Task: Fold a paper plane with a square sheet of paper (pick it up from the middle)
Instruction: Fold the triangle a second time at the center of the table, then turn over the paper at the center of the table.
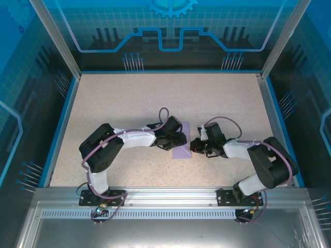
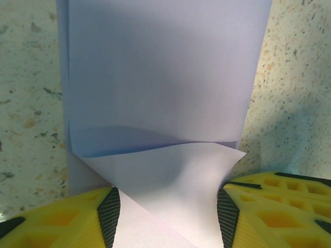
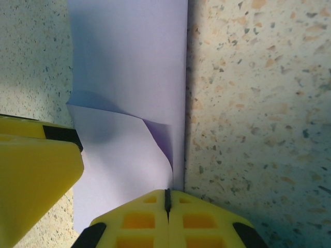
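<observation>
The square sheet of paper (image 1: 182, 151), pale lilac and partly folded, lies mid-table between both grippers. In the left wrist view the sheet (image 2: 165, 77) runs away from me, and a bulging folded flap (image 2: 176, 175) sits between the black pads of my left gripper (image 2: 168, 204). That gripper is open and straddles the flap. My right gripper (image 3: 167, 197) is shut, its tips resting on the flap (image 3: 119, 155) at the sheet's (image 3: 129, 62) right edge. The flap curls up slightly ahead of the tips. One left finger (image 3: 36, 170) shows beside it. From above, the left gripper (image 1: 178, 139) and right gripper (image 1: 198, 146) nearly meet.
The speckled beige table (image 1: 129, 103) is ringed by a low blue rim (image 1: 62, 119) and clear walls on metal posts (image 1: 54, 36). Both arm bases are bolted to the metal rail (image 1: 170, 196) at the near edge.
</observation>
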`<state>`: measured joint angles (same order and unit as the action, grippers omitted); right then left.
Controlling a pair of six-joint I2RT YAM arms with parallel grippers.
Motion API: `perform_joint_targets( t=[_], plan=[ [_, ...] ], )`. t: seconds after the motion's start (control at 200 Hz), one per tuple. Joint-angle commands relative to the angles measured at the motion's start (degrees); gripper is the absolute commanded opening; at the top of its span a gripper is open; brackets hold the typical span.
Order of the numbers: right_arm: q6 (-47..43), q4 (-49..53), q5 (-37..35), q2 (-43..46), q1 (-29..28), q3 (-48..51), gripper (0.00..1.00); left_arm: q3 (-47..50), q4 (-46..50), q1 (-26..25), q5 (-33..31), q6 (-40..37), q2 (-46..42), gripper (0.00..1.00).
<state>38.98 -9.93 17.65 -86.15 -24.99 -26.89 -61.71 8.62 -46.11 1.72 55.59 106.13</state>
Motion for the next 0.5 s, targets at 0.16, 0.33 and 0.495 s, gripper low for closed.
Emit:
perform_joint_targets(
  t=[0.16,0.33,0.495],
  plan=[
    [0.44,4.53,-1.04,-3.54,0.12,3.22,0.00,-2.27,-0.26,0.45,-1.97,0.55,-0.01,0.56],
    [0.48,4.13,-0.85,-3.77,0.12,3.26,0.00,-2.33,-0.27,0.49,-2.02,0.14,-1.28,0.56],
    [0.56,4.09,-0.80,-3.85,0.17,3.23,0.00,-1.25,-2.72,0.58,-1.72,0.59,-2.28,0.55]
  ],
)
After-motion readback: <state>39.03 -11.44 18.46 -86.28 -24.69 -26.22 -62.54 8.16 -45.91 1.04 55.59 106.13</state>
